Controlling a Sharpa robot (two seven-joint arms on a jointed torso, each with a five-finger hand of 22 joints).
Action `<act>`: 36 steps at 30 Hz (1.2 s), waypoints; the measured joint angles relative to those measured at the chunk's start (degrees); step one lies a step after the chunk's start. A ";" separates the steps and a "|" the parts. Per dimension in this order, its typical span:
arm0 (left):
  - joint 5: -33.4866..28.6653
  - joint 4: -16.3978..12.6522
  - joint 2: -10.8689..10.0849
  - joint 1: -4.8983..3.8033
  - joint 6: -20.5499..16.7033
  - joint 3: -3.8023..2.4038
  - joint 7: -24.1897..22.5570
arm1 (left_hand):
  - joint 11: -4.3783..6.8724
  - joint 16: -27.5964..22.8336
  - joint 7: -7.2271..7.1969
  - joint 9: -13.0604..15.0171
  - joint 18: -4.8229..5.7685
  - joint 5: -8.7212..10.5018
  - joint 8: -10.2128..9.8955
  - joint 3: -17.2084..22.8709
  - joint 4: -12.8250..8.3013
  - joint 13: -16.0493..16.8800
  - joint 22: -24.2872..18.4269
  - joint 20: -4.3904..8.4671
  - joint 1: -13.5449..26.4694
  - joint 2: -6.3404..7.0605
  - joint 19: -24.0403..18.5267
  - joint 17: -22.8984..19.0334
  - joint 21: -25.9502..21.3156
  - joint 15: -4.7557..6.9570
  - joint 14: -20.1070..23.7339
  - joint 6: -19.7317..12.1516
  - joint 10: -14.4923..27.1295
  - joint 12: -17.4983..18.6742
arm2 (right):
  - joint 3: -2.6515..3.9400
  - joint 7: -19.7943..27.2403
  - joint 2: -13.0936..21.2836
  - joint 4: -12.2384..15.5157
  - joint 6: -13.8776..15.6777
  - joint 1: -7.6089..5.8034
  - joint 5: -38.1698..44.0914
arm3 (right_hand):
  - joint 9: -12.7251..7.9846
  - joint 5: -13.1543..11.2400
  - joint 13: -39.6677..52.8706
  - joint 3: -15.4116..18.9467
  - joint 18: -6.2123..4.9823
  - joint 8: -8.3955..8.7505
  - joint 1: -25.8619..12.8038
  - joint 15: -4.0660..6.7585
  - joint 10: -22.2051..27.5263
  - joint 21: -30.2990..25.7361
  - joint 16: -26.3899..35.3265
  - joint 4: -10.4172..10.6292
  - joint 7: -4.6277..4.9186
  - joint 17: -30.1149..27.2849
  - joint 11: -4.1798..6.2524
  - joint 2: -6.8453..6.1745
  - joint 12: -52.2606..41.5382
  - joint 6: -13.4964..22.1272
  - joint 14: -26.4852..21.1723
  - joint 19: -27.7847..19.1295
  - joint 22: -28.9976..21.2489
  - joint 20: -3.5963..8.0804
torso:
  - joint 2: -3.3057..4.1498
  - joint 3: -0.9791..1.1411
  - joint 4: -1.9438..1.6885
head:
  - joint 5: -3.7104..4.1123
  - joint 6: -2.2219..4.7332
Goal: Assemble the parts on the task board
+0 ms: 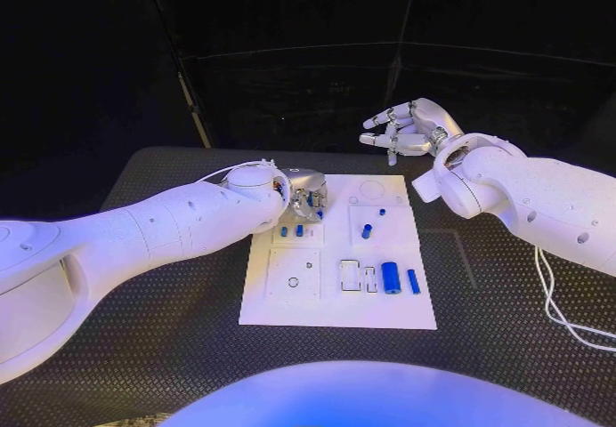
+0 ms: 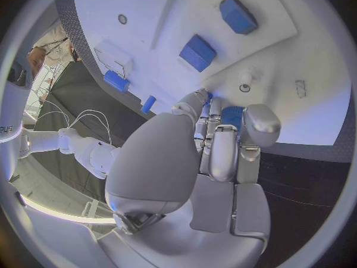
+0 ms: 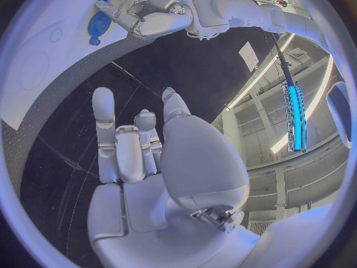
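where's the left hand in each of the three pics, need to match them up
Head view: left hand at the board's far left part, over small blue parts.
Left wrist view: it rises from the circle's bottom, fingertips on the board.
Right wrist view: near the circle's top, fingers down at the board.
Shared landmark: the white task board.

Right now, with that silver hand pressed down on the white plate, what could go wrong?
The left hand has its fingers curled over a small blue part at the far end of the white task board; the part might slip or tilt. Two blue blocks lie close beside that hand, so a sideways move could knock them. The right hand hovers off the board, empty, so it probably cannot steady anything.
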State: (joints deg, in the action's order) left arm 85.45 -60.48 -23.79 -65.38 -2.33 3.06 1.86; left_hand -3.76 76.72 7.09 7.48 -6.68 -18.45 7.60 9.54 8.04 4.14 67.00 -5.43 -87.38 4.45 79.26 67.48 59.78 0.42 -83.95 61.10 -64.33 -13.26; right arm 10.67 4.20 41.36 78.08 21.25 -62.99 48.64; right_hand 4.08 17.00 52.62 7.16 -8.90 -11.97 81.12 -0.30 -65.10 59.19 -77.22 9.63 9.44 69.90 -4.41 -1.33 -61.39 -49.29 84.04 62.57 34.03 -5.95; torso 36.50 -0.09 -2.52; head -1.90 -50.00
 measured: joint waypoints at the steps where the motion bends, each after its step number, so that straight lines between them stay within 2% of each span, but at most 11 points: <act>1: 0.01 0.02 0.01 0.01 0.03 0.00 -0.03 | -0.02 0.00 -0.01 -0.01 0.00 0.00 0.00 0.14 0.00 -0.04 0.22 0.11 0.00 0.00 0.11 0.00 0.31 0.00 0.00 0.16 -0.40 0.00 | 0.00 0.00 -0.03 -0.02 0.00 0.00 0.00 | 0.00 0.00 0.06 0.00 0.00 0.00 0.00 0.00 0.00 0.00 0.00 0.00 0.00 0.00 0.00 0.00 0.00 0.00 0.00 0.00 0.00 0.00 | 0.00 0.00 0.00 | 0.01 0.00; 9: 0.05 -0.10 -0.24 0.24 -0.82 -0.01 -0.39 | 0.20 0.23 -0.09 -0.22 0.00 0.05 0.18 2.04 -0.46 -0.12 1.56 0.40 -0.23 -0.22 0.40 -0.10 1.53 0.41 -0.01 1.72 -2.24 0.92 | 0.00 0.02 -0.07 -0.08 -0.04 0.01 0.01 | 0.00 0.00 0.06 0.00 0.00 0.00 0.00 0.00 0.00 0.00 0.00 0.00 0.00 0.00 0.00 0.00 0.00 0.00 0.00 0.00 0.00 0.00 | 0.00 -0.02 0.00 | 0.02 0.00; 15: 0.02 -1.08 -1.74 0.65 -2.87 -0.08 -0.71 | 0.02 0.23 -0.08 -0.27 0.00 0.06 0.17 2.67 -0.31 -0.10 2.09 0.40 -0.27 -0.18 0.40 -0.37 2.00 0.41 -0.01 1.72 -2.41 1.60 | -0.01 0.04 0.03 -0.09 -0.06 0.01 0.01 | 0.00 0.00 0.05 0.00 0.00 0.00 0.00 0.00 0.00 0.00 0.00 0.00 0.00 -0.01 0.00 0.00 0.00 0.00 0.00 0.00 0.00 0.00 | 0.00 -0.05 -0.01 | 0.15 0.00; 25: -1.19 -5.35 -5.36 0.66 -5.45 -2.91 -0.73 | -0.01 0.23 -0.02 -0.42 -0.01 0.06 -0.05 3.00 -0.28 -0.10 2.31 0.40 0.08 0.24 0.40 -0.54 2.23 0.41 -0.01 1.78 -2.43 1.94 | -0.01 0.07 0.06 -0.16 -0.09 0.10 0.01 | 0.00 0.00 0.05 0.00 0.00 0.00 0.00 0.00 0.00 0.00 0.00 0.00 0.00 0.04 0.00 0.00 0.00 0.00 0.00 0.00 0.00 0.00 | -0.03 -0.04 -0.10 | -0.10 0.00; 30: -2.17 -7.34 -7.82 0.73 -5.59 -3.51 -0.61 | 0.19 0.23 0.18 -0.44 -0.01 0.06 -0.05 3.00 -0.28 -0.10 2.40 0.40 0.31 0.47 0.40 -0.61 2.23 0.41 -0.01 1.98 -2.64 2.27 | -0.02 0.08 0.25 -0.15 -0.12 0.15 0.01 | 0.00 0.00 0.05 0.00 0.00 0.00 0.00 0.00 0.00 0.00 0.00 0.00 0.00 0.03 0.00 0.00 0.00 0.00 0.00 0.00 0.00 0.00 | -0.03 -0.03 -0.10 | -0.12 0.00; 36: -3.03 -8.23 -10.11 1.23 -5.02 -3.65 -0.09 | -0.01 0.23 0.19 -0.53 -0.01 0.06 -0.05 3.14 -0.14 -0.10 2.58 0.40 0.54 0.70 0.40 -0.68 2.46 0.41 -0.01 1.98 -2.83 2.28 | -0.02 0.08 0.39 -0.15 -0.14 0.19 0.01 | 0.00 0.00 0.04 0.00 0.00 0.00 0.00 0.00 0.00 0.00 0.00 0.00 0.00 0.03 0.00 0.00 0.00 0.00 0.00 0.00 0.00 0.00 | -0.07 0.02 -0.10 | -0.20 0.00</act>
State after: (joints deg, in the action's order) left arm 82.42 -68.71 -33.90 -64.15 -7.35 -0.58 1.77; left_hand -3.78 76.95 7.28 6.95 -6.68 -18.40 7.55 12.68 7.90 4.05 69.57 -5.03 -86.84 5.15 79.67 66.81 62.24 0.82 -83.96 63.08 -67.17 -10.97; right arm 10.65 4.27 41.75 77.93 21.11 -62.80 48.66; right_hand 4.08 17.00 52.66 7.16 -8.90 -11.97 81.12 -0.30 -65.10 59.19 -77.22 9.63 9.44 69.93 -4.41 -1.33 -61.39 -49.29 84.04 62.57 34.03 -5.95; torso 36.43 -0.08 -2.61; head -2.10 -50.00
